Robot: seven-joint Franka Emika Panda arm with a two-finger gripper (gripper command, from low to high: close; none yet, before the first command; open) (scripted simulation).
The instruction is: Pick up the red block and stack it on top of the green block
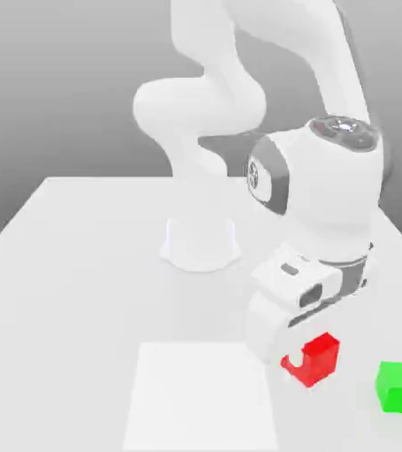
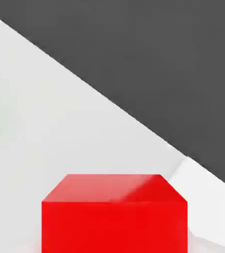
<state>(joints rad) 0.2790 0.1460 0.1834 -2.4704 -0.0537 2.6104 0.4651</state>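
Claw: closed down on red block, no wider than block itself. Block held above desk, between white square and green block, apart from both. Probably light, stiff, hard to crush; matte sides likely to grip well, little slip. Best held by two opposite flat sides, low enough to leave underside free for stacking. Farther right, green block: flat top, probably easy to nudge off place.

I get bright, even light across the white tabletop, washing out the pale arm. Below the hand, a darker shadow crosses part of the red block's top. I can't tell where the light comes from.
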